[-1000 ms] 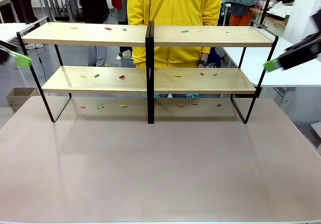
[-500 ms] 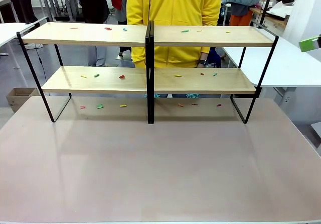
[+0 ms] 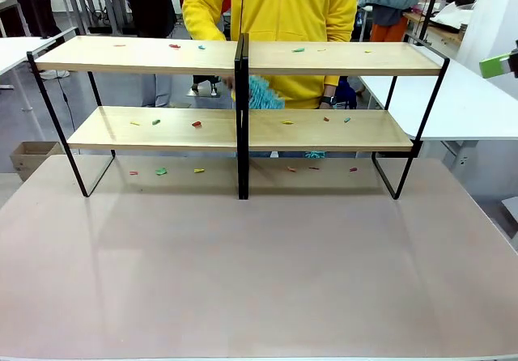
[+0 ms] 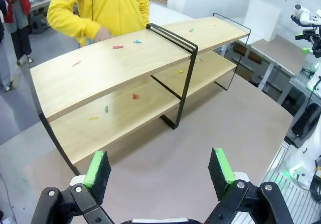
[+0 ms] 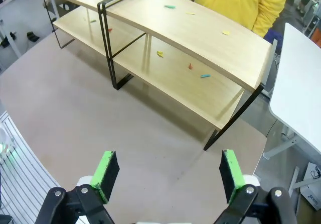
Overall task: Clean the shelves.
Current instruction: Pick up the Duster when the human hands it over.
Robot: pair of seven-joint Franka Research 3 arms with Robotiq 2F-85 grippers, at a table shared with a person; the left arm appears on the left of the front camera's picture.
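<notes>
The pinkish surface (image 3: 259, 280) is taken up at its far side by the shelves (image 3: 146, 130), set facing the robot, likely so both tiers can be reached. Behind them a teal duster (image 3: 263, 95) is held by a person (image 3: 283, 5), likely for sweeping. The left claw (image 4: 159, 173) and right claw (image 5: 170, 176) are spread wide, nothing gripped. Coloured scraps (image 3: 197, 124) are scattered on the boards.

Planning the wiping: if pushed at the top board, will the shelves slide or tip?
The shelves likely slide rather than tip: they are wide and low on flat frame feet. The thin black frame may flex a little. The loose coloured scraps would probably scatter.
</notes>
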